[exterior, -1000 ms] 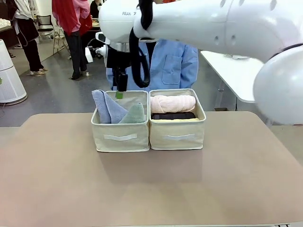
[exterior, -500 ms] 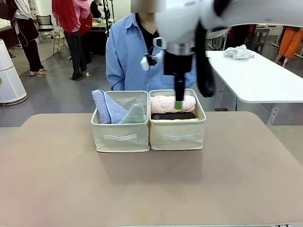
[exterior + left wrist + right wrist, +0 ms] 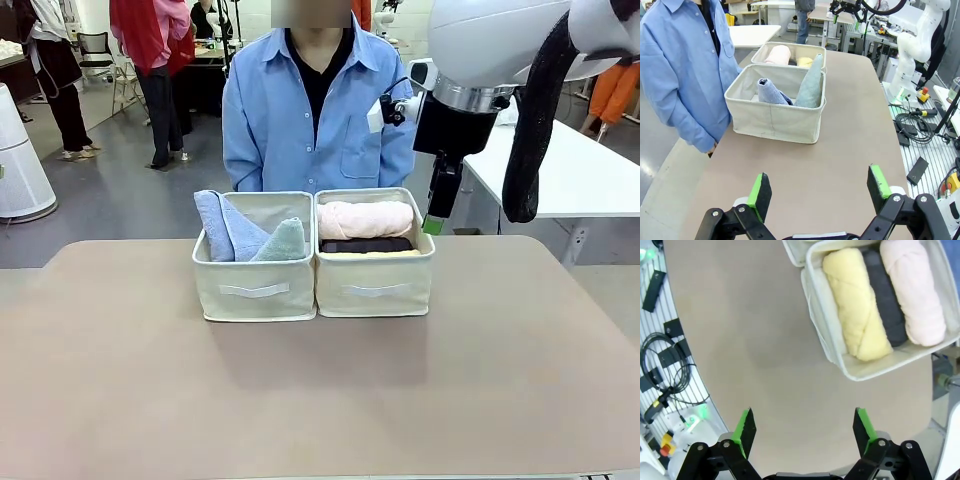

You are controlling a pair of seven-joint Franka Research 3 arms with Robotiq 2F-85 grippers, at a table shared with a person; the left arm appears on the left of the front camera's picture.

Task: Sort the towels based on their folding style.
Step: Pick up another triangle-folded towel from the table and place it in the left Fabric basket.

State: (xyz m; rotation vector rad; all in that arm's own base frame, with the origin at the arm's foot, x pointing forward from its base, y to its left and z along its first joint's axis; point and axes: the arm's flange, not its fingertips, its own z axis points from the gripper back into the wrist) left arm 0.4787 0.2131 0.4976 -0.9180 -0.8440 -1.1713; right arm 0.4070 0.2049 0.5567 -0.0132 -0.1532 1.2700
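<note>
Table top [image 3: 320, 400] is a matte brownish-taupe w/ rounded corners, nothing on it but two beige fabric bins sitting touching side by side near the far edge. Room behind is a big open lab w/ grey floor, a white table [image 3: 560, 170] off to the right, ppl standing in the bkgd at the left. Person in a blue shirt [image 3: 300, 110] stands right behind the bins.

Left bin [image 3: 255, 270] has the two cone folds: blue towel [image 3: 222, 225] and pale grey-green towel [image 3: 283, 242], leaning against each other, tips up. Right bin [image 3: 375, 270] has the rolls lying flat: pink towel [image 3: 365, 218] at the back, dark grey towel [image 3: 366, 245] in the middle, yellow towel [image 3: 375, 254] just a sliver at the front from this angle.

Right gripper [image 3: 432, 222] hangs up in the air just beside the right bin's right rim, fingers pointing down, not touching anything. Right wrist cam looks straight down, so there you get the full yellow roll [image 3: 857, 307], dark grey [image 3: 885, 300] and pink [image 3: 912, 290] packed side by side, plus cables on the metal bench past the table edge. Its green pads [image 3: 746, 427] are spread wide w/ bare table between them, nothing held.

Left gripper [image 3: 820, 187] hovers over the table end, jaws also wide apart and empty. That cam sees the bins from the side, cone bin [image 3: 772, 117] nearest, and another white arm [image 3: 912, 45] on its base.
</note>
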